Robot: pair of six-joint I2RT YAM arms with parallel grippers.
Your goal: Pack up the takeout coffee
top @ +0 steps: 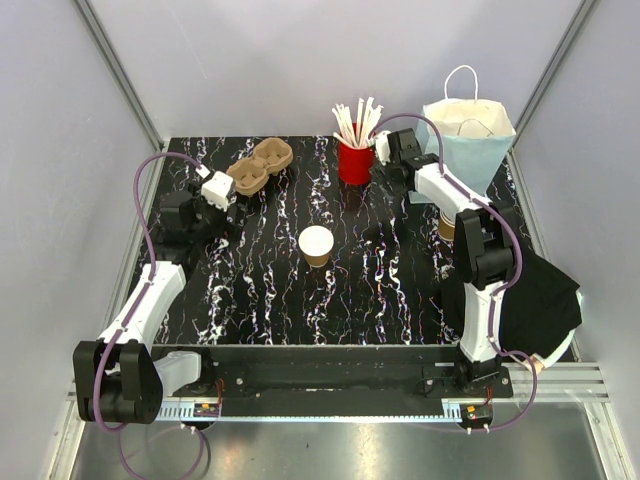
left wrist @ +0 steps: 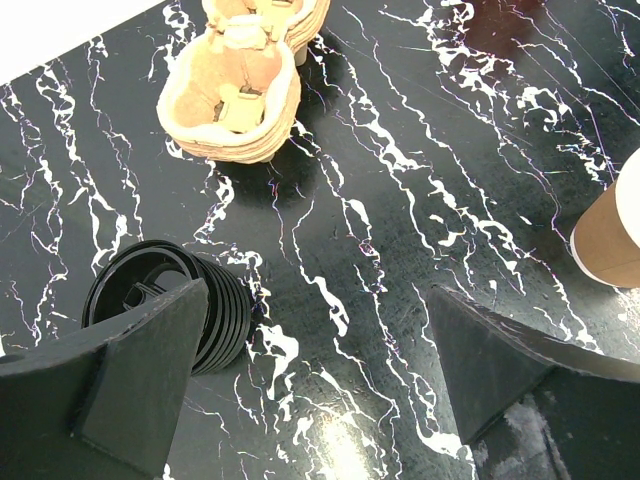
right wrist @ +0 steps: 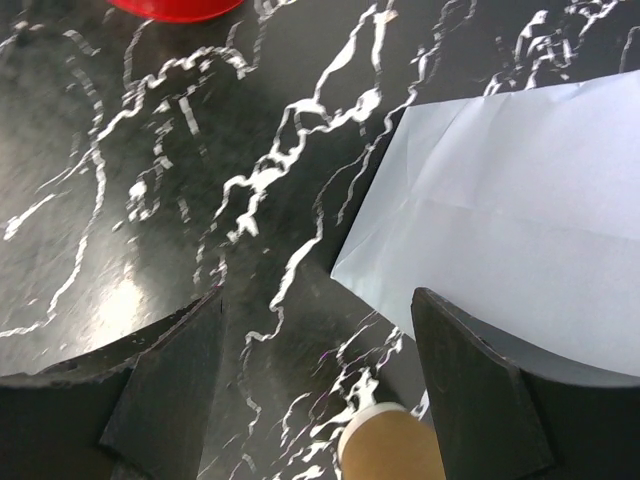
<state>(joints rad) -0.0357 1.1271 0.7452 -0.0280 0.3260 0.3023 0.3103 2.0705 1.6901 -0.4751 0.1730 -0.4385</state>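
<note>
Well in front of the red cup [top: 354,163] of white sticks, toward the arm bases and a little to its left, the takeout coffee [top: 316,245] stands upright on the black marbled surface [top: 270,295]. Its mouth faces up, and it is apart from both arms.

Far to the left of the red cup, the left tool [left wrist: 318,292] is spread wide with nothing between its fingers. A stack of black lids [left wrist: 165,300] stands upright just beside the left finger. The brown pulp cup carriers [left wrist: 235,100] sit beyond, between this tool and the red cup.

Just to the right of the red cup, the right tool [right wrist: 318,297] is also parted and empty, over bare surface. It sits between the red cup and the pale blue paper bag [top: 470,140], which stands upright with its mouth open. In the right wrist view, another brown cup [right wrist: 390,445] shows at the lower edge, between the fingers.

Farther right of the red cup and nearer the bases, a black cloth [top: 545,300] lies at the surface's edge.
</note>
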